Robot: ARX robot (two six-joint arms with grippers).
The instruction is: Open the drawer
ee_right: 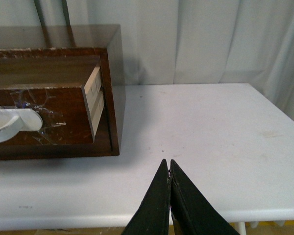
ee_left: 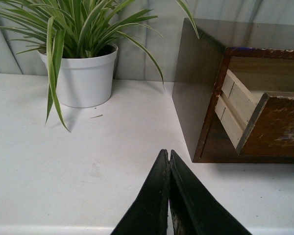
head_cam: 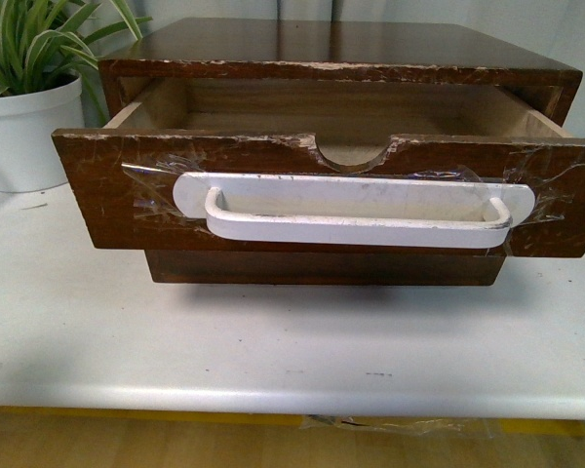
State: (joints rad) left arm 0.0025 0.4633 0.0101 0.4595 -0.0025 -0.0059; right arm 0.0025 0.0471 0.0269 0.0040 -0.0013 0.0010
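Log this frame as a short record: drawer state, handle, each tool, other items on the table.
drawer: upper drawer pulled well out of the cabinet; what shows of the inside looks empty
handle: white bar handle taped across the drawer front, nothing gripping it
left tool: left tool shut, over the table, clear of the cabinet's side
right tool: right tool shut, over the table beside the cabinet's other side, touching nothing
other items: potted plant in a white pot beside the cabinet
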